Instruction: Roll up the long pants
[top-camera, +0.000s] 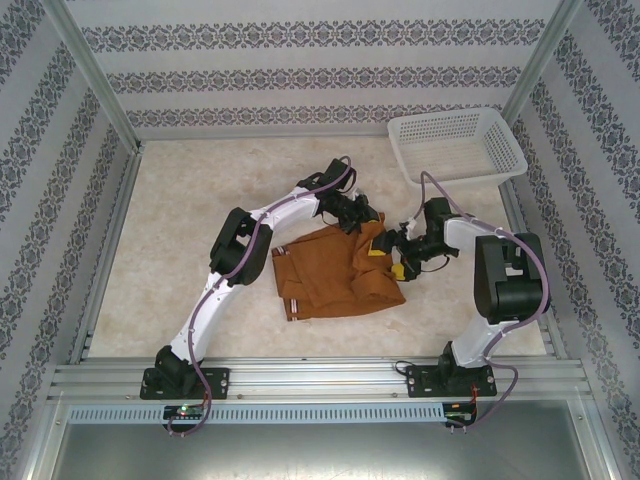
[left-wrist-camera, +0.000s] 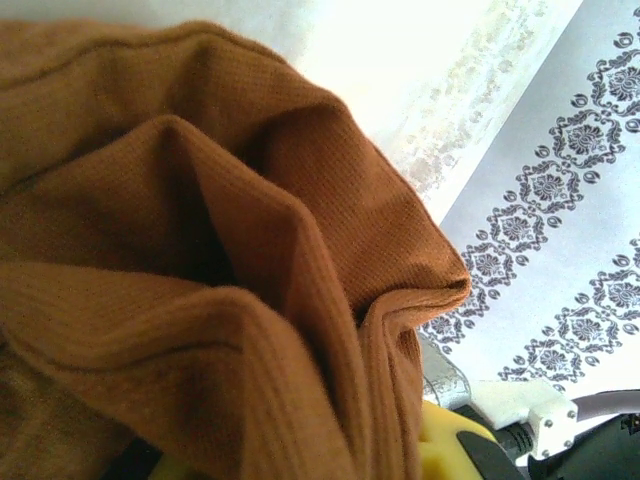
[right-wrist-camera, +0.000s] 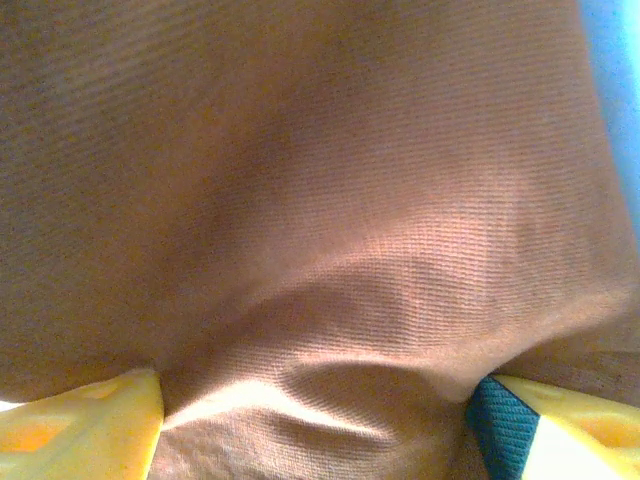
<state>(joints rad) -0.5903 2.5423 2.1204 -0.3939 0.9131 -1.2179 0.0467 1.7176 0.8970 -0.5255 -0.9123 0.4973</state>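
long pants: rust-brown, fine ribbed weave
right gripper fingers: yellow, one teal pad
basket beyond right gripper: white mesh

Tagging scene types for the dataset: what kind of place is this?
Probably a lab robot cell, not a home: aluminium frame posts, patterned backdrop panels as walls, and two arms bolted to a rail at the table edge.
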